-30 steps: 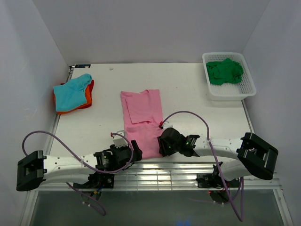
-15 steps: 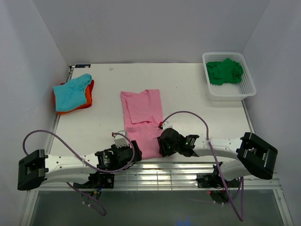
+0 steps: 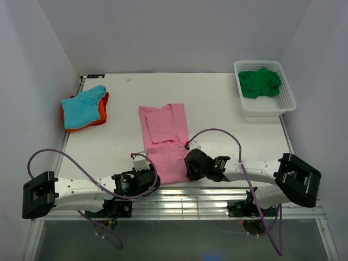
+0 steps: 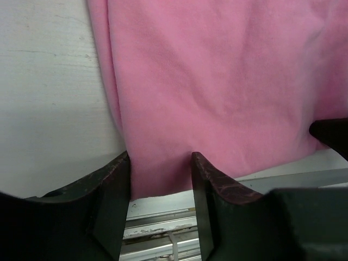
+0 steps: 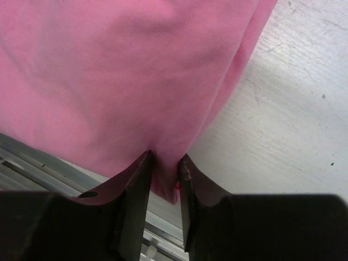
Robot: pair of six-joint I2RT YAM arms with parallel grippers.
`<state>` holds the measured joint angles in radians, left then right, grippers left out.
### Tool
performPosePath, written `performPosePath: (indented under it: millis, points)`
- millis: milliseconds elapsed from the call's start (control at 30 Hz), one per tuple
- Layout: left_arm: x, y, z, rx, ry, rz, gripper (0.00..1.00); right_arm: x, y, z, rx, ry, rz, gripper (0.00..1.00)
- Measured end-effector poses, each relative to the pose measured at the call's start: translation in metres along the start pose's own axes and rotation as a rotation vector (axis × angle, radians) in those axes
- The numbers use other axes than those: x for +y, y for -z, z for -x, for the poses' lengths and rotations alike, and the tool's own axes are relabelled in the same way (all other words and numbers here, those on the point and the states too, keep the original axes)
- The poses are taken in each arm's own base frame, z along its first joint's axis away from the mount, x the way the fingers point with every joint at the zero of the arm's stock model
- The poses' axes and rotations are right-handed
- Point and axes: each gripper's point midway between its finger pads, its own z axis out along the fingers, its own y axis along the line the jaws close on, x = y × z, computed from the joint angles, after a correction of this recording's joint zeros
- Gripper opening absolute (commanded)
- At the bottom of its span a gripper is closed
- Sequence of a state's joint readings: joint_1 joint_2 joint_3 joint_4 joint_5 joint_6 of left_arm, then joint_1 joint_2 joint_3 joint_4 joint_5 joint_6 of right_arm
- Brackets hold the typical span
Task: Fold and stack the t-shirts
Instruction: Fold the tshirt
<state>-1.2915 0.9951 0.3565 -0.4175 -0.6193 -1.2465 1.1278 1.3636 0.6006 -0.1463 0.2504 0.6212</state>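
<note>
A long pink t-shirt (image 3: 163, 136) lies flat mid-table, its hem at the near edge. My left gripper (image 3: 147, 174) is at the hem's near-left corner. In the left wrist view its jaws (image 4: 160, 157) straddle the pink cloth (image 4: 217, 81) with a gap still between them. My right gripper (image 3: 187, 166) is at the near-right corner, and in the right wrist view (image 5: 165, 157) it is still closing on a bunched fold of pink cloth (image 5: 109, 70). A teal t-shirt (image 3: 81, 106) lies on an orange one (image 3: 101, 111) at the far left. A dark green t-shirt (image 3: 260, 81) is crumpled in the basket.
The white mesh basket (image 3: 269, 109) stands at the far right corner. A metal rail (image 3: 217, 193) runs along the table's near edge just below the pink hem. White walls close in the left, back and right sides.
The left jaws have narrowed around the hem's left corner and that arm has shifted slightly right. The right jaws have narrowed around the hem's right corner.
</note>
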Motion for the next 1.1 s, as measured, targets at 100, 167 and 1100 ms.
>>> performPosePath:
  millis: [100,167,1100]
  points:
    - [0.001,0.0,-0.001,0.006,-0.002,0.004,0.41,-0.001,0.0,-0.001,0.004,-0.005,-0.007,0.18]
    - [0.003,0.0,-0.003,0.012,-0.011,0.013,0.33,-0.001,0.0,-0.001,0.005,-0.01,-0.006,0.13]
    - [0.002,0.001,0.039,-0.1,0.029,0.141,0.01,0.01,0.009,0.041,-0.03,0.086,-0.074,0.08]
